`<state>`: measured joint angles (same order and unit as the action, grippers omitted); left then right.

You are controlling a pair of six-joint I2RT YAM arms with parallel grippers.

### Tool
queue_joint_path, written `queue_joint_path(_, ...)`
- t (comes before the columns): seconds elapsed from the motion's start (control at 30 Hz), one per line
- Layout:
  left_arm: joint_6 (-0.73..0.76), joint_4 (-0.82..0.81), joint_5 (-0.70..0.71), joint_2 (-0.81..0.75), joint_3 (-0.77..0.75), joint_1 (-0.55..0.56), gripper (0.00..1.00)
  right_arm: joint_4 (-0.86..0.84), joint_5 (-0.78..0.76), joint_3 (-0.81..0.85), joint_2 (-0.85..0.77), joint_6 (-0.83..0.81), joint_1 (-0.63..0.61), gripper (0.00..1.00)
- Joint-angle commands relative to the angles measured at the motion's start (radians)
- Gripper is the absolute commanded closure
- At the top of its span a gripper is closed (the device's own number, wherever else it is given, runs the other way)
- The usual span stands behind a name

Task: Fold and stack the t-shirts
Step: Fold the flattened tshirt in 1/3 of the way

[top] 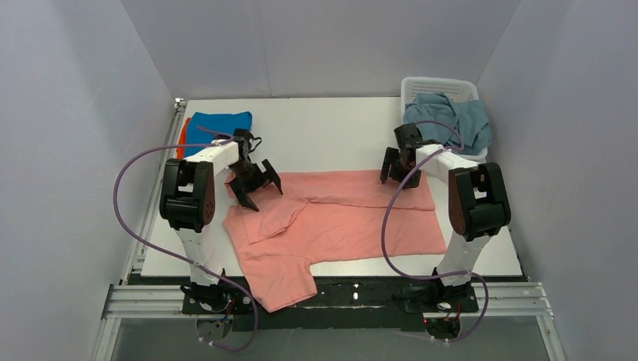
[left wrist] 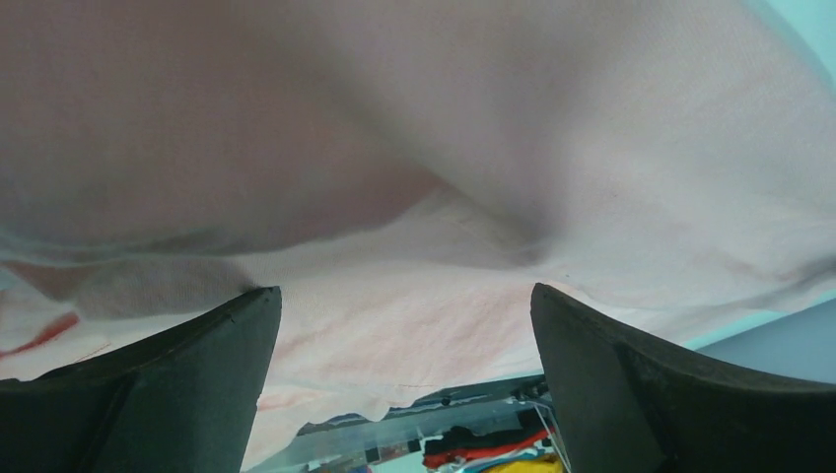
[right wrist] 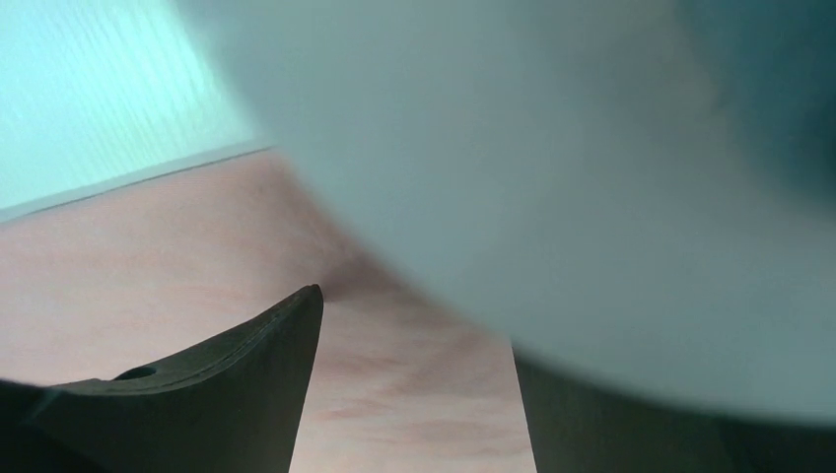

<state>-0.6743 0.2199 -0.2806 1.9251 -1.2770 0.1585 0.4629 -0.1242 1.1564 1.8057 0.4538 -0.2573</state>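
Observation:
The salmon-pink t-shirt (top: 338,218) lies spread on the white table, its far edge folded over and one sleeve hanging off the near edge. My left gripper (top: 265,195) is open just above the shirt's far left part. In the left wrist view, pink cloth (left wrist: 394,315) fills the space ahead of the gripper (left wrist: 402,291). My right gripper (top: 396,177) is open over the shirt's far right edge. In the right wrist view (right wrist: 414,335), pink cloth (right wrist: 394,394) shows between the jaws. A folded bright blue shirt (top: 220,124) lies on an orange one (top: 183,137) at the back left.
A white perforated basket (top: 440,84) at the back right holds the dusty grey-blue shirt (top: 451,119). Grey walls close in the table on three sides. A blurred pale shape (right wrist: 592,197) hides most of the right wrist view, including one finger's tip.

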Motion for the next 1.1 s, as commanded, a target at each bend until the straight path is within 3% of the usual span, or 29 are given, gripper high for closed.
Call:
queue_joint_path(0.0,0.004,0.019,-0.001,0.106,-0.067,-0.004,0.01,-0.025,-0.016,0.07,0.074,-0.014,0.048,0.24)
queue_joint_path(0.1,0.012,0.061,0.003,0.175,-0.169,-0.004,0.01,-0.023,-0.007,0.117,0.099,-0.02,0.063,0.24)
queue_joint_path(0.23,0.023,0.116,0.012,0.266,-0.308,-0.005,0.01,-0.005,0.014,0.143,0.119,-0.011,0.084,0.32)
queue_joint_path(0.33,0.034,0.166,0.023,0.313,-0.403,-0.005,0.01,-0.026,0.041,0.13,0.107,-0.011,0.099,0.31)
queue_joint_path(0.53,0.059,0.208,0.015,0.284,-0.452,-0.005,0.0,0.02,0.02,0.193,0.085,-0.069,0.102,0.25)
queue_joint_path(0.7,0.063,0.2,-0.006,0.163,-0.377,-0.001,0.01,0.026,0.036,0.163,-0.021,-0.088,0.102,0.21)
queue_joint_path(0.87,0.076,0.233,0.004,0.004,-0.268,0.015,0.0,-0.009,0.075,0.031,-0.155,-0.088,0.101,0.16)
queue_joint_path(1.07,0.049,0.277,0.035,-0.259,-0.041,0.074,0.01,-0.05,0.096,-0.111,-0.267,-0.098,0.098,0.14)
